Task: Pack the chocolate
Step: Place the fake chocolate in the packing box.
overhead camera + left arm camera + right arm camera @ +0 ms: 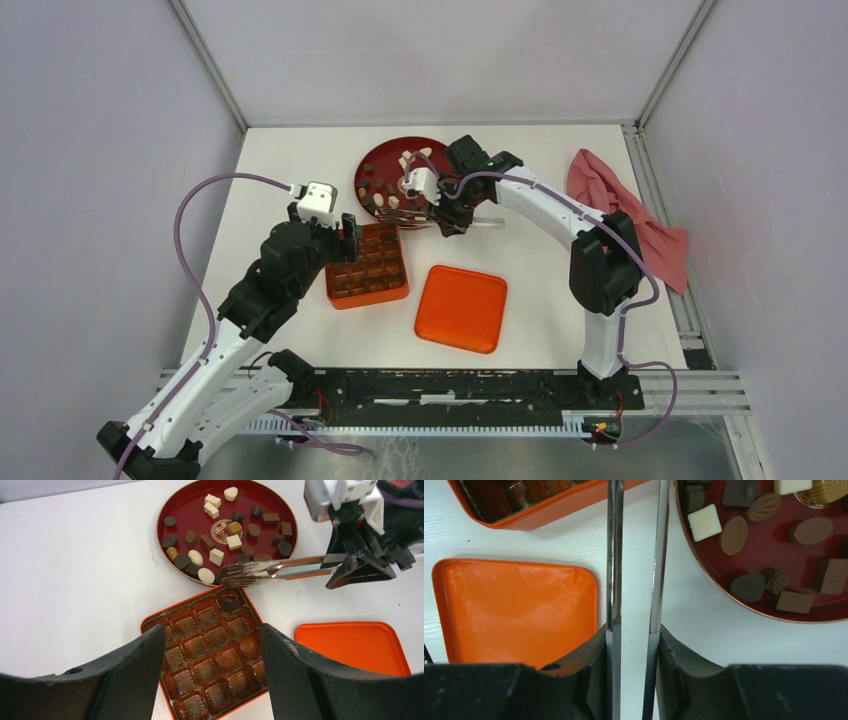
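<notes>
Many small dark and cream-white chocolates (217, 556) lie on a round red plate (192, 510). My right gripper (440, 210) is shut on metal tongs (280, 567). The tong tips hover at the plate's near rim, by the orange box (150, 622). The box's tray holds one dark chocolate (229, 603) in a far corner cell; its other visible cells are bare. My left gripper (212, 630) is open and empty high above the box. In the right wrist view the two tong arms (614, 555) run forward between my fingers (684, 650), with the plate (724, 587) to the right.
The orange box lid (462, 308) lies flat, right of the box and near the front. A red cloth (625, 215) is bunched at the right edge of the table. Grey walls enclose the table on three sides.
</notes>
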### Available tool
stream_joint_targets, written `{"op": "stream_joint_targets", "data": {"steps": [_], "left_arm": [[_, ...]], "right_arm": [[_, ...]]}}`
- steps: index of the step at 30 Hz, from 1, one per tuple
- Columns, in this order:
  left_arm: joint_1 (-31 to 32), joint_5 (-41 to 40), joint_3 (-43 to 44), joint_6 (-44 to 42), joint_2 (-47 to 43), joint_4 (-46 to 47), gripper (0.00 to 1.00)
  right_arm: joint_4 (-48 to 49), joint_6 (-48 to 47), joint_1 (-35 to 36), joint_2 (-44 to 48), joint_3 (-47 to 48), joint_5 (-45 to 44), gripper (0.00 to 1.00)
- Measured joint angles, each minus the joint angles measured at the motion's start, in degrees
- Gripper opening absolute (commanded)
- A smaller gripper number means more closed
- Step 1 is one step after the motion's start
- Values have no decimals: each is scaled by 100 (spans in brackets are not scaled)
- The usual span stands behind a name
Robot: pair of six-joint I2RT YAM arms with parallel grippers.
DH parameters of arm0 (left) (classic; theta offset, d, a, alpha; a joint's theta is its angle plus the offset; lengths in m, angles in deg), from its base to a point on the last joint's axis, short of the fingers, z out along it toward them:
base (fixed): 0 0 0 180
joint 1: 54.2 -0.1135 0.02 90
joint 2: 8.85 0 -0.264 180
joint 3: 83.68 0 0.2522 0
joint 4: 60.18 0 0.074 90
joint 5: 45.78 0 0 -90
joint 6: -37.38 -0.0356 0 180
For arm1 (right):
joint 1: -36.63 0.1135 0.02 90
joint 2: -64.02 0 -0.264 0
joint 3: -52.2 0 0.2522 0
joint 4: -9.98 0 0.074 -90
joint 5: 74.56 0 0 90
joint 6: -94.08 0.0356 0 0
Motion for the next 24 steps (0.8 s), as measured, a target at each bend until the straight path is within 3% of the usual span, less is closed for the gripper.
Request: {"op": "stream_joint_targets", "data": {"steps": [14,24], "left_arm": [[-13,4,-2,0,15,0,75],[-22,7,-11,0,22,0,75]], "right_arm": [[105,188,-1449,-9,31,55,38],[214,295,-1526,-616,63,-251,38]]}}
